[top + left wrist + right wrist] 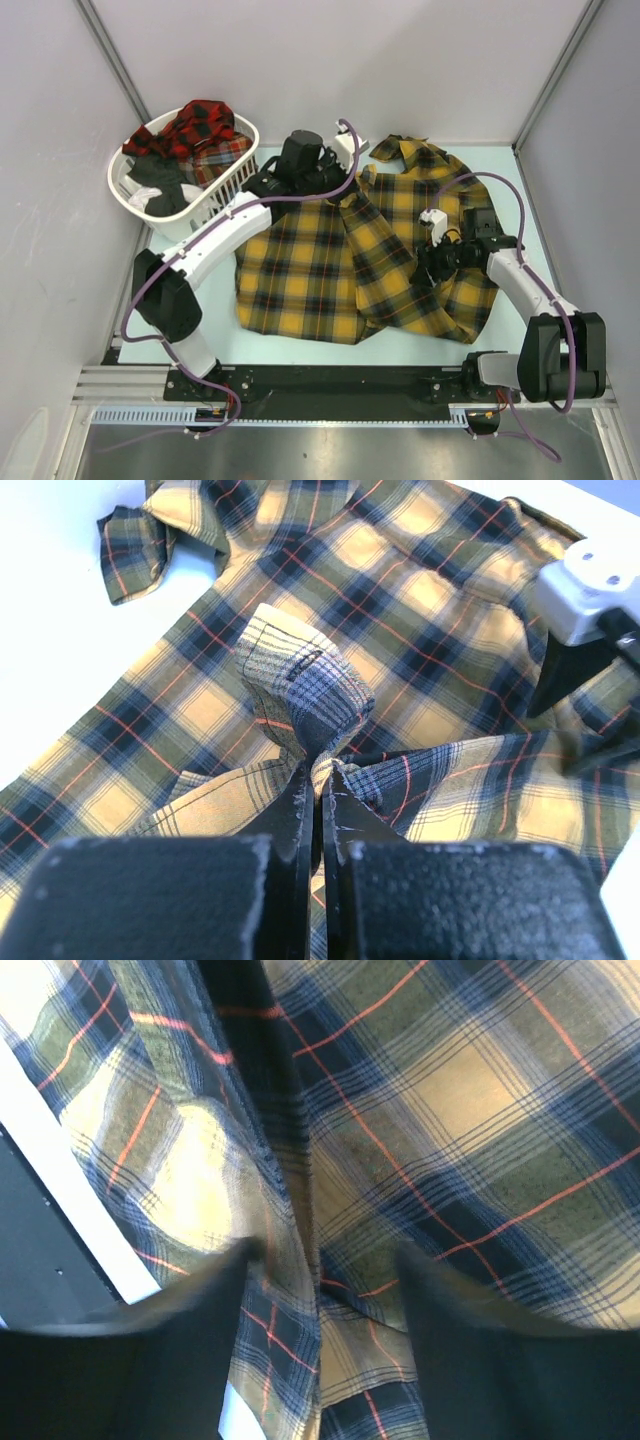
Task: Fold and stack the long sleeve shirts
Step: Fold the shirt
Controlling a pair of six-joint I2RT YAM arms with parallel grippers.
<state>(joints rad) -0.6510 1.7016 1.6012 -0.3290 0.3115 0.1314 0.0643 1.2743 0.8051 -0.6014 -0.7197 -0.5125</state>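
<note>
Closest up, my left gripper [320, 780] is closed to a sliver, pinching a bunched fold of the mustard-yellow shirt [400, 630]. The pinched bit stands up above the fingertips and shows its paler inner side and a buttonhole slit. That grip sits near the shirt's far edge.

My right gripper [320, 1260] is partly open and held over the same shirt, with a dark ridge of cloth running between the two fingers. I can't tell whether the pads actually grip it. From above, this gripper sits on the shirt's right half.

Shirt look: mustard with black checks and thin red lines. It lies mostly flat on the table [420, 345], mid-table between my two arms, collar at the right end. One part is folded diagonally over the middle, the right side is rumpled, and a loose piece lies crumpled off the far edge.

Basket [128, 190]: white, slatted, at the far left of the table, just left of the shirt and beside my left arm. Red-and-black plaid shirts [200, 125] are heaped in it, rising above the rim, with dark and white cloth [155, 185] toward its near end.
</note>
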